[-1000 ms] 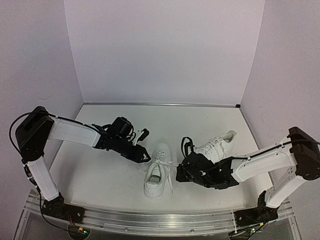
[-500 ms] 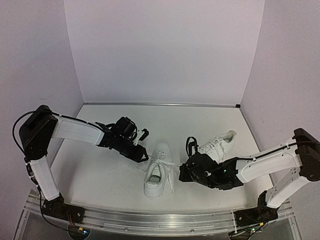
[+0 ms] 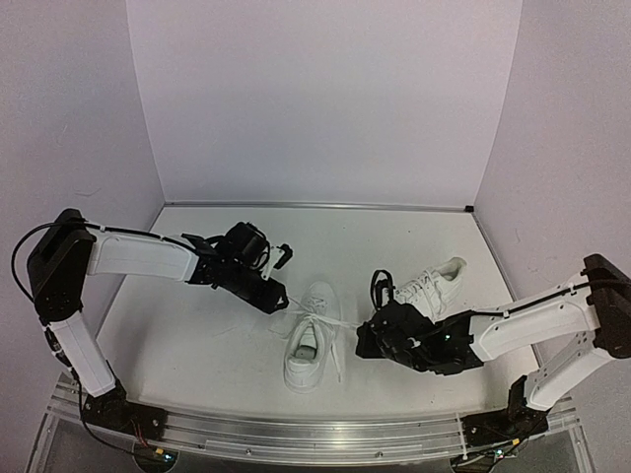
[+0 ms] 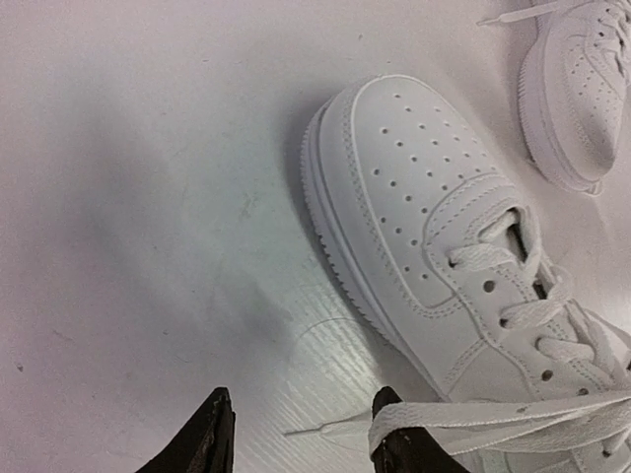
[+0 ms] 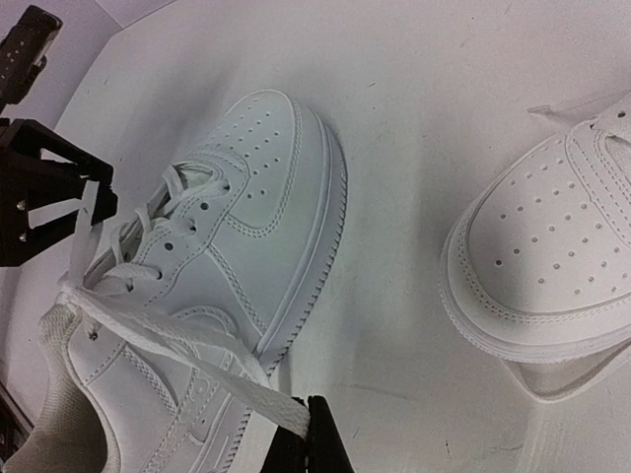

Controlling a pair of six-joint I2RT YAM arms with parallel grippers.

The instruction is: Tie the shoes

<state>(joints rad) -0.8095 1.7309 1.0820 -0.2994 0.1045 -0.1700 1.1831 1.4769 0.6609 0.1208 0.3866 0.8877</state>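
Shoes (image 3: pixel 308 345) lie on the worktop (image 3: pixel 197 345). Beside the nearer shoe (image 5: pixel 227 227), the right tool (image 5: pixel 301 443) pinches its lace (image 5: pixel 168 330) taut. The left tool (image 4: pixel 301 414) gapes half-open, with the lace only hooked on one finger (image 4: pixel 399 443) and likely to slip free.

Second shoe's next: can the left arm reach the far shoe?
Probably not: between the left gripper and the far shoe lie the near shoe and the right gripper, shut on its lace.

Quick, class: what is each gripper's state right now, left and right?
Left gripper: open; a lace strand rests across one finger, unclamped.
Right gripper: shut on a lace end.
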